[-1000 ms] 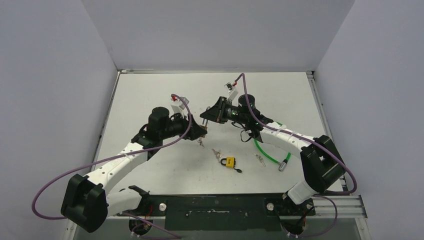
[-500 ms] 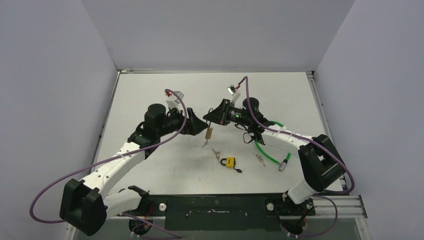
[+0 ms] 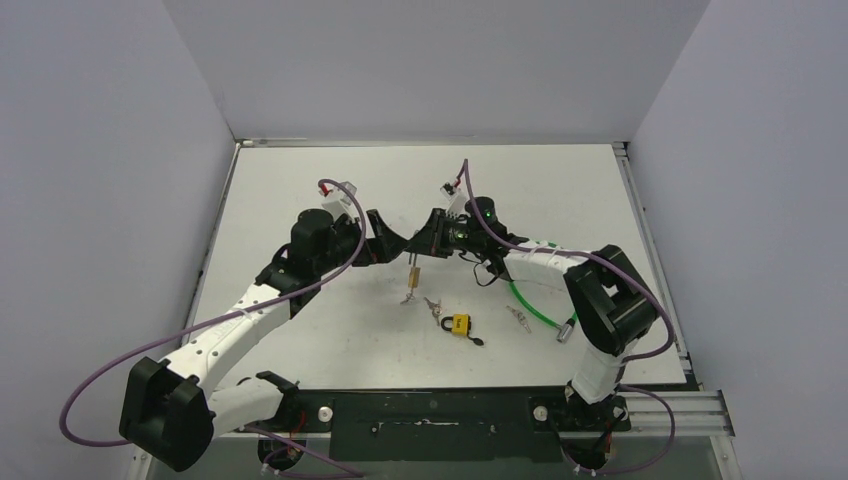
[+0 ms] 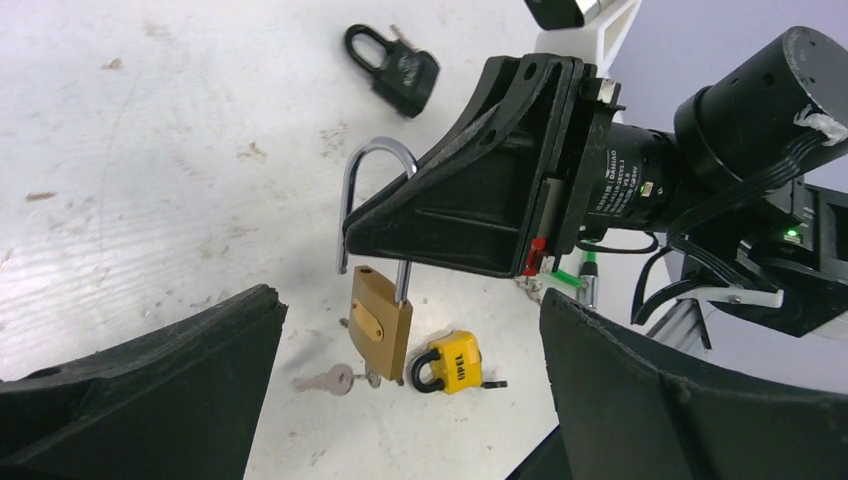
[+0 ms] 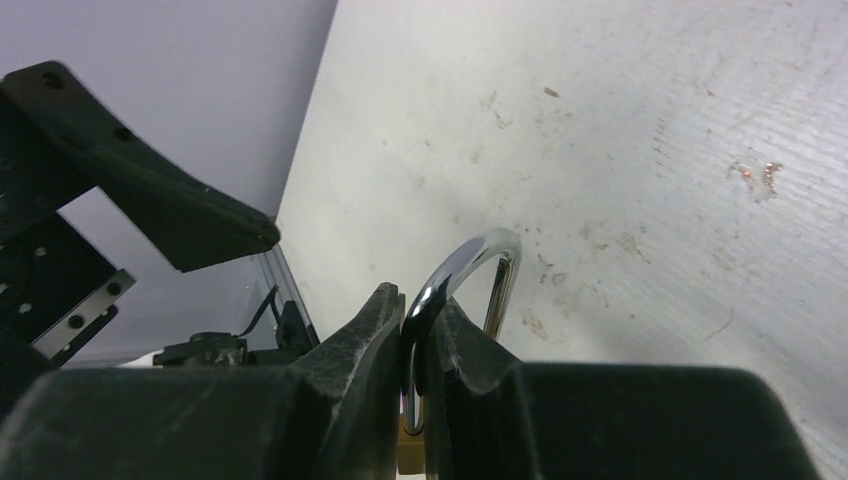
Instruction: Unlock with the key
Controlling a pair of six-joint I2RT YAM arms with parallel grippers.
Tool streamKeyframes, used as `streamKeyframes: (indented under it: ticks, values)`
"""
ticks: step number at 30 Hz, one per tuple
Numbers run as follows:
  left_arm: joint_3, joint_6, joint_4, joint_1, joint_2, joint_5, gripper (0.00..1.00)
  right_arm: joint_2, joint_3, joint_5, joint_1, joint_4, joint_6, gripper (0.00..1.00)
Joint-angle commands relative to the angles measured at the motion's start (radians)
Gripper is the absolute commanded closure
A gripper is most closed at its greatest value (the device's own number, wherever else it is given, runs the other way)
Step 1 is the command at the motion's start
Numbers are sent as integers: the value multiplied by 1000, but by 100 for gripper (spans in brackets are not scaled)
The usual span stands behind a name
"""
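A brass padlock (image 3: 414, 272) hangs above the table from my right gripper (image 3: 428, 240), which is shut on its chrome shackle (image 5: 470, 265). In the left wrist view the shackle (image 4: 372, 165) stands open: one leg is out of the brass body (image 4: 382, 320), which has swung aside. A silver key (image 4: 328, 380) shows at the body's lower end. My left gripper (image 3: 388, 238) is open and empty just left of the padlock, its fingers (image 4: 130, 400) wide apart.
A yellow padlock (image 3: 460, 323) lies on the table below the brass one, with loose keys (image 3: 432, 305) beside it. A black padlock (image 4: 395, 65) lies farther back. A green cable (image 3: 535, 305) with a metal plug lies to the right.
My left gripper has let go of the brass padlock, opened and drawn back to the left. The padlock now hangs from my right gripper, which has closed on the shackle.
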Motion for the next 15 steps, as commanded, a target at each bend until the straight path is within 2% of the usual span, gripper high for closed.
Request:
streamKeyframes:
  ticks: [1, 15]
  values:
    - [25, -30, -84, 11, 1, -111, 3, 31, 109, 34, 11, -22, -2, 100]
    - [16, -68, -85, 21, 26, -86, 3, 282, 289, 8, 16, -64, 74, 100]
